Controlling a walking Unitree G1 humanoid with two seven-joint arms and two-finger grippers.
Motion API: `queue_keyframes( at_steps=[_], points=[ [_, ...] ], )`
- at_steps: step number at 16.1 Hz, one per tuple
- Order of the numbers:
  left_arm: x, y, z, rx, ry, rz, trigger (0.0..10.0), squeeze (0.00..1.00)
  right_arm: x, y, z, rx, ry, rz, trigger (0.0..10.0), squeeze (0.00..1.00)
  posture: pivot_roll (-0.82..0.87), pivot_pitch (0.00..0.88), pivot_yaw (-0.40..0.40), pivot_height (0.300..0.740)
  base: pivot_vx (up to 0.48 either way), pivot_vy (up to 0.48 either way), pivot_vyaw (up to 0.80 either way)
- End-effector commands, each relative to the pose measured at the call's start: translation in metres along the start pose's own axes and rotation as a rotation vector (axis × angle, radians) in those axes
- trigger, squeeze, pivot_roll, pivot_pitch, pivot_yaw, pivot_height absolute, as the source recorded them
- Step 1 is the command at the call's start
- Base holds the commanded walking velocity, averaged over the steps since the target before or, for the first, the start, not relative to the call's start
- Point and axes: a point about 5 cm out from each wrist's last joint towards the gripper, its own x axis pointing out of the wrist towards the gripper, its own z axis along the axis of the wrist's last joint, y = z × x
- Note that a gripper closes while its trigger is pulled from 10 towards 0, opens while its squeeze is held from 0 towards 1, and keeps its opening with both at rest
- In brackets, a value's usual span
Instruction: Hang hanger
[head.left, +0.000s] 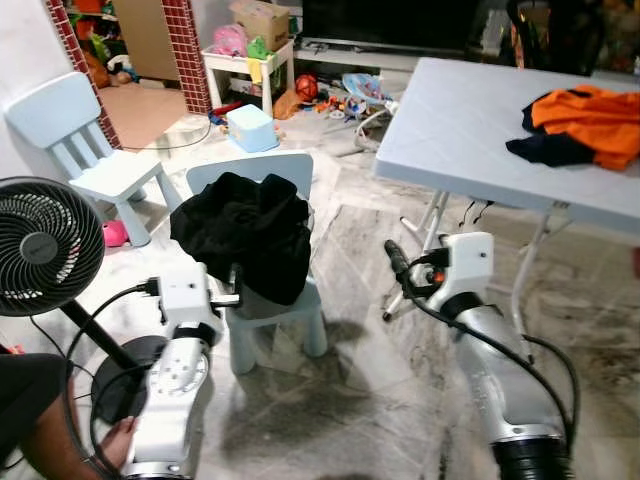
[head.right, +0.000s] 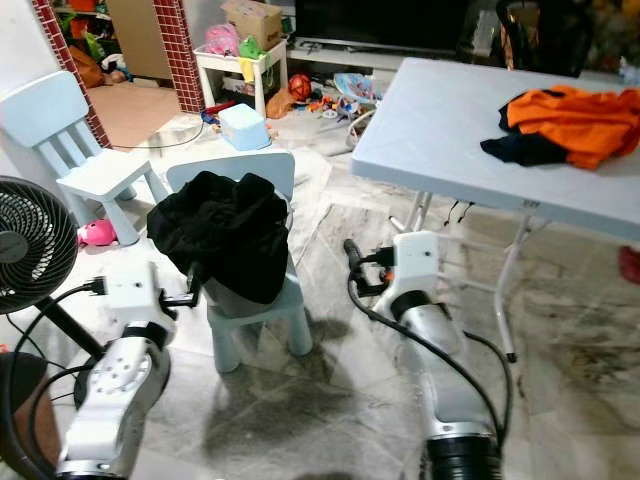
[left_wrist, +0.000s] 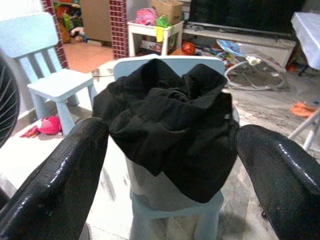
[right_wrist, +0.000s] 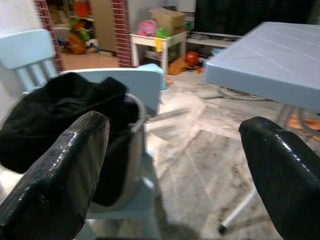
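Note:
A crumpled black garment (head.left: 245, 230) is heaped over a grey basket (left_wrist: 150, 187) that stands on a small light blue chair (head.left: 290, 325). My left gripper (left_wrist: 170, 135) is open and points at the garment from just in front of the chair, with nothing between its fingers. To the right of the chair, above the floor, my right gripper (right_wrist: 175, 130) is also open and empty. I see no hanger in these views.
A grey folding table (head.left: 470, 120) at the right carries orange and dark clothes (head.left: 590, 120). A black fan (head.left: 45, 245) stands at the left, with a second blue chair (head.left: 90, 150) behind it. A person's leg (head.left: 120, 440) is at the lower left. Toys clutter the far floor.

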Motion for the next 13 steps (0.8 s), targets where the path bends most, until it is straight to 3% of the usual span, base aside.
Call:
queue_keyframes(
  at_steps=[1,8,13],
  points=[
    [0.0016,-0.0024,0.0033,-0.012,-0.005,-0.015,10.0,0.00,0.0005,-0.0036,0.0030,-0.007,-0.005,-0.009,10.0,0.00,-0.03,0.000,-0.031,0.740,0.000,0.000,0.00],
    [0.0009,-0.0053,0.0017,-0.042,0.009,-0.038,10.0,0.00,0.0015,0.0009,0.0032,-0.017,-0.003,0.019,10.0,0.00,-0.04,0.000,-0.034,0.740,0.000,0.000,0.00],
    [0.0013,-0.0065,0.0017,-0.049,0.011,-0.047,10.0,0.00,0.0028,0.0015,0.0042,-0.021,-0.006,0.028,10.0,0.00,-0.03,0.000,-0.035,0.740,0.261,0.000,0.16]
  ],
)
